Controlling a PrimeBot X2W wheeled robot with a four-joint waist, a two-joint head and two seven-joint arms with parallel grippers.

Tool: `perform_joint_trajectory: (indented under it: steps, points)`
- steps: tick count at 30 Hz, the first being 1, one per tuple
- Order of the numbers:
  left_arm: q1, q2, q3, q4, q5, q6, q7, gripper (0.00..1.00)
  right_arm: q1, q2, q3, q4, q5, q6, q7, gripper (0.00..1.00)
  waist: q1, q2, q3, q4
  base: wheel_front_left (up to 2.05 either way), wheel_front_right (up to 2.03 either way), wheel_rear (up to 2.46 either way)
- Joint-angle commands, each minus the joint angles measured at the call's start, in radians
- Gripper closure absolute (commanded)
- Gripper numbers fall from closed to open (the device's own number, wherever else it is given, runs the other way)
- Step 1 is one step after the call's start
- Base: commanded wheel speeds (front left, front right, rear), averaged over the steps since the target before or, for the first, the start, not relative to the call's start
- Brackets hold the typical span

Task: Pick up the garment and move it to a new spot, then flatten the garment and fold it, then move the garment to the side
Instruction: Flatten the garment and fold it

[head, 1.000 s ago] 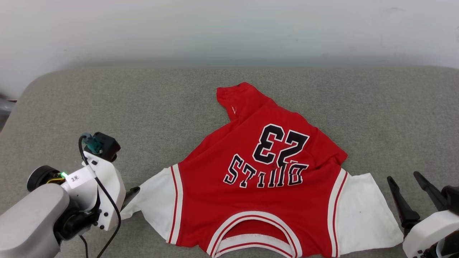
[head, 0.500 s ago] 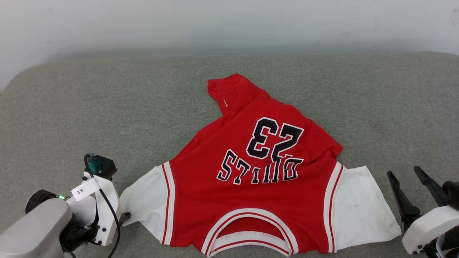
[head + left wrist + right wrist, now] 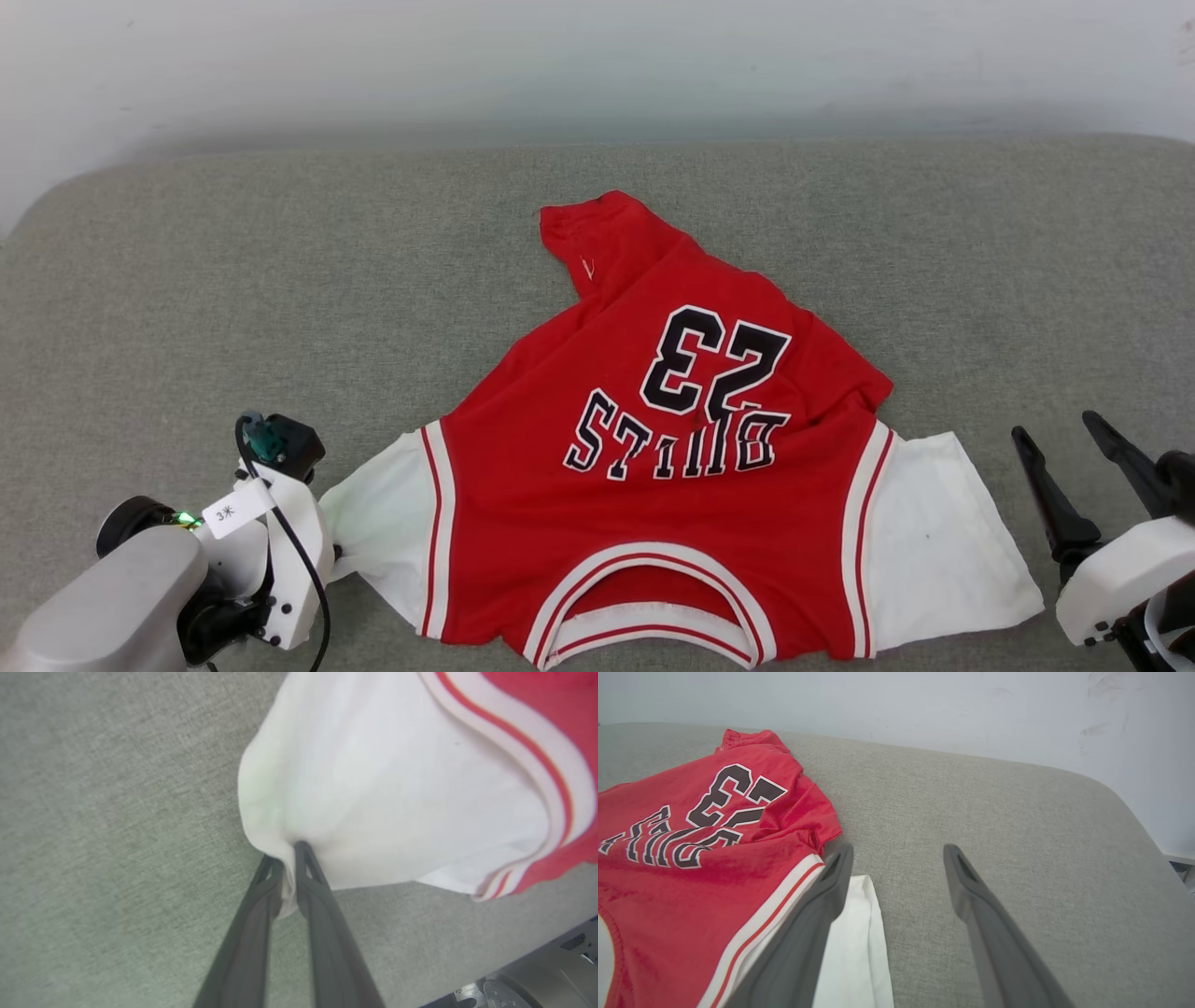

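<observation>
The garment (image 3: 653,523), a red jersey with white sleeves, lies spread on the grey cushion with its "BULLS" and "23" lettering face up and upside down to me, collar nearest me. Its far hem corner is bunched into a peak. My left gripper (image 3: 286,856) is shut on the outer edge of the white left sleeve (image 3: 373,788), with cloth pinched between the fingers. In the head view that gripper (image 3: 334,553) is mostly hidden by its own wrist. My right gripper (image 3: 1060,434) stands open just right of the right sleeve (image 3: 934,532), apart from it, with bare cushion between its fingers (image 3: 840,868).
The grey fabric cushion (image 3: 280,280) stretches wide to the left, right and behind the jersey. A pale wall (image 3: 597,65) runs along its far edge. The cushion's rounded corner (image 3: 1125,807) lies to the far right.
My left gripper has closed on the edge of the left sleeve and shifted slightly towards the jersey. The head camera tilted early on. The right gripper has stayed open beside the right sleeve.
</observation>
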Motion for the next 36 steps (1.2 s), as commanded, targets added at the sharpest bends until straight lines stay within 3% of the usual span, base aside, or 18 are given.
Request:
perform_joint_trajectory:
  steps: [1, 11, 19, 20, 26, 36]
  points:
    - [0.025, -0.018, -0.016, 0.016, 0.013, 0.003, -0.016, 1.0, -0.016, -0.014, 0.006, -0.01, -0.001, -0.001, 0.006, 0.0, 0.0, 0.0, -0.003, -0.001, 0.0, 0.0, 0.0]
    - [-0.026, 0.027, 0.059, -0.08, 0.085, 0.059, -0.245, 1.0, -0.04, -0.183, 0.079, -0.104, 0.055, -0.001, 0.147, 0.0, 0.0, 0.0, -0.039, 0.004, 0.0, 0.0, 0.0]
    - [-0.001, 0.055, 0.063, -0.214, 0.116, 0.121, -0.268, 1.0, -0.045, -0.352, 0.216, -0.157, 0.218, -0.001, 0.428, 0.0, 0.0, 0.0, -0.042, 0.011, 0.0, 0.0, 0.0]
    - [0.003, 0.061, 0.06, -0.258, 0.122, 0.143, -0.264, 1.0, -0.051, -0.383, 0.257, -0.156, 0.26, -0.001, 0.507, 0.0, 0.0, 0.0, -0.038, 0.017, 0.0, 0.0, 0.0]
    - [0.01, 0.07, 0.057, -0.314, 0.134, 0.169, -0.262, 1.0, -0.058, -0.385, 0.322, -0.11, 0.301, -0.001, 0.577, 0.0, 0.0, 0.0, -0.025, 0.032, 0.0, 0.0, 0.0]
    - [0.013, 0.078, 0.056, -0.349, 0.142, 0.184, -0.27, 1.0, -0.088, -0.342, 0.405, 0.052, 0.293, -0.001, 0.519, 0.0, 0.0, 0.0, 0.0, 0.049, 0.0, 0.0, 0.0]
